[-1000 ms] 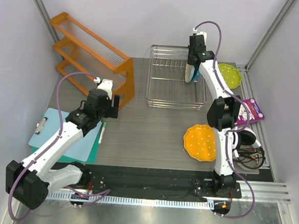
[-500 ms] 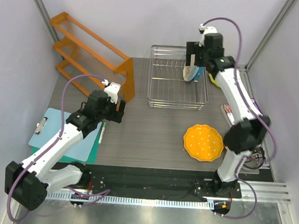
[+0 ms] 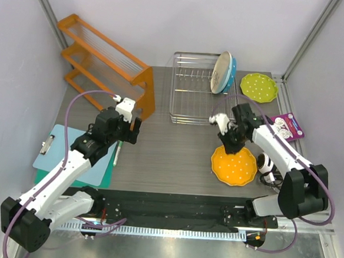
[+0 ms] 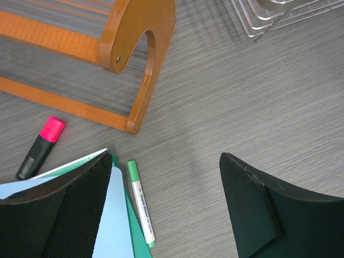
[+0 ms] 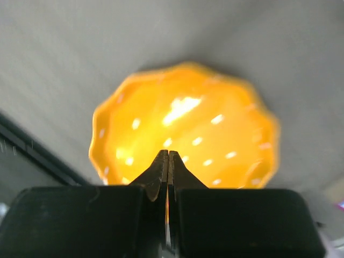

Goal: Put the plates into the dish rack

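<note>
The right gripper point(image 5: 168, 156) hangs over the orange plate point(image 3: 234, 164) near the bench's front right, jaws pinched shut on nothing. Coming down like that, it would only jab the plate or skid it toward the edge; it needs to open for the rim. Two plates point(image 3: 224, 72) lean in the rack point(image 3: 189, 100), far right corner, and a bump could topple them. The green plate point(image 3: 259, 86) lies back right. The left gripper point(image 4: 165, 161) gapes wide, empty.

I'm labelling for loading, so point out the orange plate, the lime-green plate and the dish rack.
orange plate point(image 3: 235, 167), top view, its centre.
lime-green plate point(image 3: 259, 86), top view, its centre.
dish rack point(image 3: 196, 119), top view, its front wall.
</note>
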Robot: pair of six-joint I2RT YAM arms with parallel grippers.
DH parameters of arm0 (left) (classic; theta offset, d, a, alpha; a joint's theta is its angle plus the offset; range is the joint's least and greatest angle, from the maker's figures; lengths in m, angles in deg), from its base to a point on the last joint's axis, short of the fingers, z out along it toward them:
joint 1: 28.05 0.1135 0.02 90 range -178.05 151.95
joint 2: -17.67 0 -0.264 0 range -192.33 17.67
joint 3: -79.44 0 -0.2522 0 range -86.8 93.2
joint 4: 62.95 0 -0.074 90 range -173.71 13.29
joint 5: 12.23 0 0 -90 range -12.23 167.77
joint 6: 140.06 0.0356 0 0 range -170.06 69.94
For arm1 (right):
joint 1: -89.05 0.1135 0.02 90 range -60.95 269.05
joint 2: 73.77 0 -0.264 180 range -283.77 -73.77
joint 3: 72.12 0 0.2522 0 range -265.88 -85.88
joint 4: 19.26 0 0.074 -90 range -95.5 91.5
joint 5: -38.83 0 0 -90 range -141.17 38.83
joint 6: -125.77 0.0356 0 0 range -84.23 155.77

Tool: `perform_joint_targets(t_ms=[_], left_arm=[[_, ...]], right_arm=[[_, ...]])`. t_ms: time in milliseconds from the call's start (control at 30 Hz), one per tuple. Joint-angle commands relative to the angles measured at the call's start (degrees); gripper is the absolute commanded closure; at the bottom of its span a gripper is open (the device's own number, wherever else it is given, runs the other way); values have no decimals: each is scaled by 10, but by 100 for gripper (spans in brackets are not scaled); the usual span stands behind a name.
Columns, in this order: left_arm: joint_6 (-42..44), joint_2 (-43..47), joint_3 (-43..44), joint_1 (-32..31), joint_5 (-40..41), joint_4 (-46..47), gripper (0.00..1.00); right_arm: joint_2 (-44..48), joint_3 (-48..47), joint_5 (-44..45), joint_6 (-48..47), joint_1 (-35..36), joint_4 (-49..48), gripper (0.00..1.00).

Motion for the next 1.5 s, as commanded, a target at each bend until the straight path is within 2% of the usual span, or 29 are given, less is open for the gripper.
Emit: perform_joint_targets(t_ms=[0,167,400,567,767,833,933,1033,1167,1267,1300,1400,1467], left_arm=[[-34,1,-19,13,21,14,19],[-155,-9,-45,60,-11,6,22],[-178,2,-70,74,-7,-14,22],[-174,21,-70,88,-38,-30,21],[-195,30,-101,93,-80,-26,21],[-201,32,-101,96,-83,-31,21],[-195,36,-93,101,-79,-43,21],[-187,36,-71,111,-69,-65,21],[-194,48,-42,123,-74,-103,18],[-229,43,-38,124,-116,-117,12],[-248,39,-43,125,-145,-112,11],[-325,10,-83,124,-205,-60,9],[-360,-33,-106,121,-244,-27,11]], right_arm=[[9,39,-35,-115,1,59,99],[-33,65,-40,-145,22,47,99],[-82,105,-33,-136,101,-25,99],[-124,105,-53,-118,140,-71,99],[-188,32,-113,-32,252,-122,99],[-234,-13,-118,-17,301,-134,99],[-321,-95,-114,37,338,-164,99],[-397,-180,-107,84,346,-182,99],[-386,-193,-55,68,343,-200,98],[-299,-154,-27,98,326,-200,75],[-269,-119,-26,111,320,-200,57],[-140,-50,-52,144,302,-180,42],[-75,-21,-92,160,287,-152,41]])
